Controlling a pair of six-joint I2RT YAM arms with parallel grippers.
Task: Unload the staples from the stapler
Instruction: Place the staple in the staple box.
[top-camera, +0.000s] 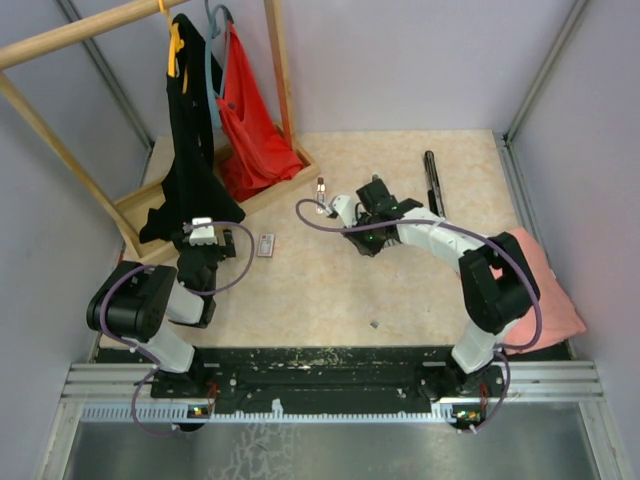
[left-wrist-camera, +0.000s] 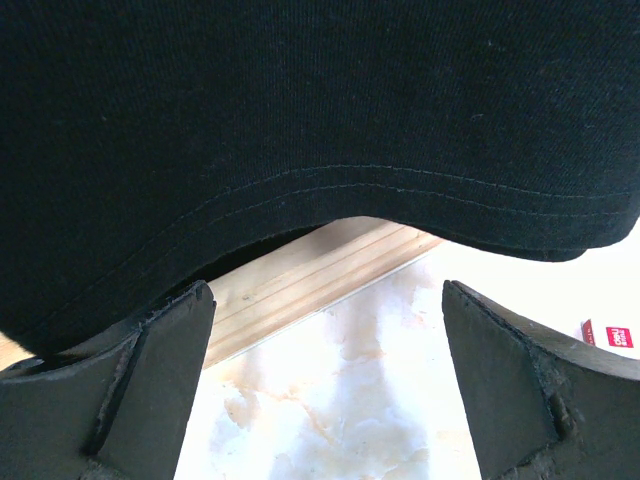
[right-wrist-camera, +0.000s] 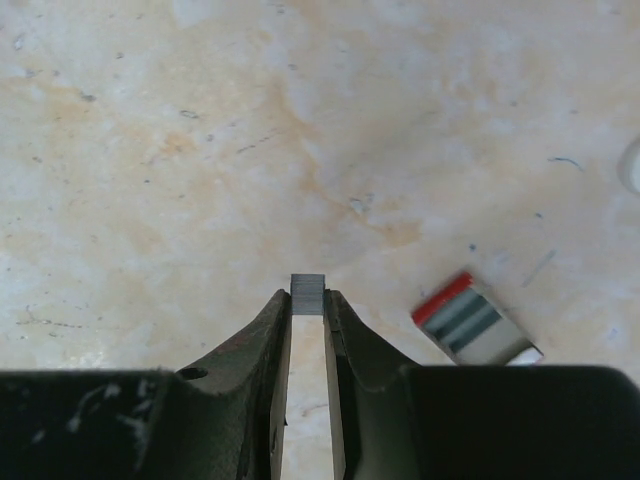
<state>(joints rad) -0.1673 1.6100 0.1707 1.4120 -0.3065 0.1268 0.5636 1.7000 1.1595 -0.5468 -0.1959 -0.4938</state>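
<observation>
The slim black stapler (top-camera: 432, 183) lies on the table at the back right, apart from both arms. My right gripper (right-wrist-camera: 307, 300) is shut on a short grey strip of staples (right-wrist-camera: 307, 286), which sticks out just past its fingertips above the bare tabletop. From above, the right gripper (top-camera: 372, 205) hangs over the table's middle, left of the stapler. My left gripper (left-wrist-camera: 325, 300) is open with nothing between its fingers, close under the hem of a black garment (left-wrist-camera: 300, 110). In the top view the left gripper (top-camera: 205, 238) sits near the wooden rack's base.
A small red-and-white box (right-wrist-camera: 475, 320) lies right of my right fingers, also seen from above (top-camera: 265, 245). Two small silvery clips (top-camera: 321, 186) rest near the table's middle. A wooden rack (top-camera: 130, 205) holds the black garment and a red garment (top-camera: 250, 120). A pink cloth (top-camera: 548, 295) lies at the right edge.
</observation>
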